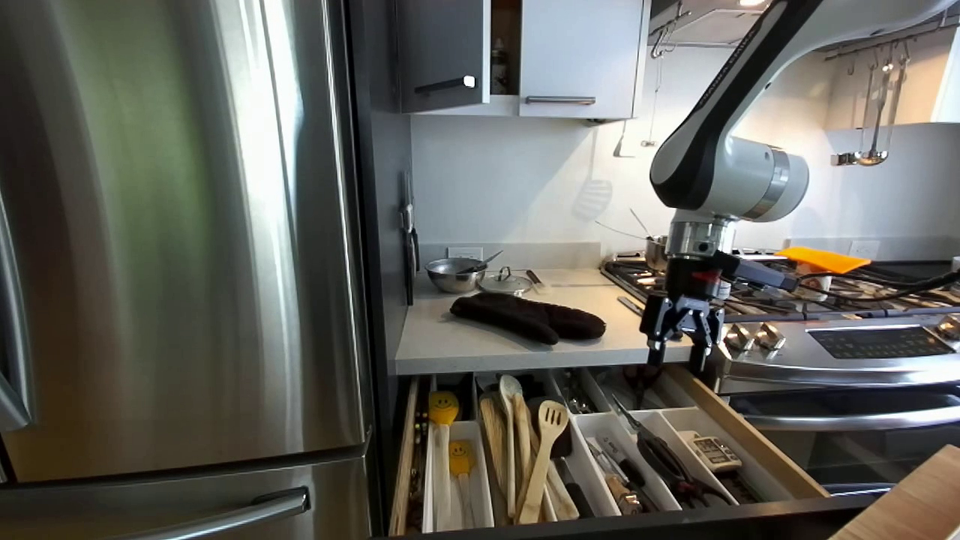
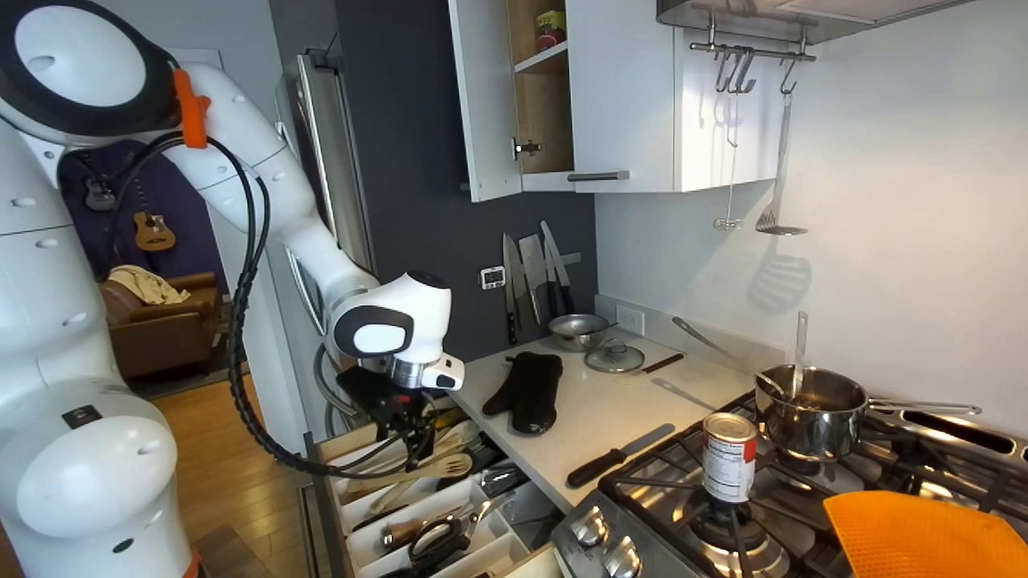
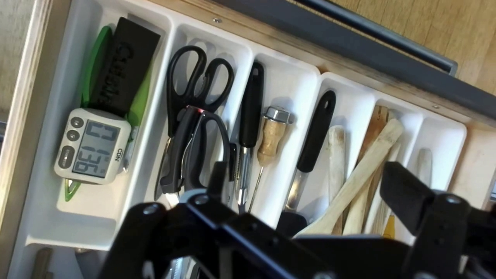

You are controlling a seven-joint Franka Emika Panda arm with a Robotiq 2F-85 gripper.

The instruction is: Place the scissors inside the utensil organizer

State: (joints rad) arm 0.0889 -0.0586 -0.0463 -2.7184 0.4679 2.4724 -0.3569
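Scissors (image 3: 190, 97) with looped black handles lie in the white utensil organizer (image 3: 292, 77), sharing one compartment with black-handled kitchen shears (image 3: 179, 153) that partly cover them. I can't tell which pair is meant, but another pair lies at the back of the drawer, so the placing looks still to be done. The pincer (image 1: 677, 358) hangs above, spread wide and empty, so the step now is probably the grasp: go down, close on the pair at the back, not over the overlapping handles, and lift it clear before swinging aside.
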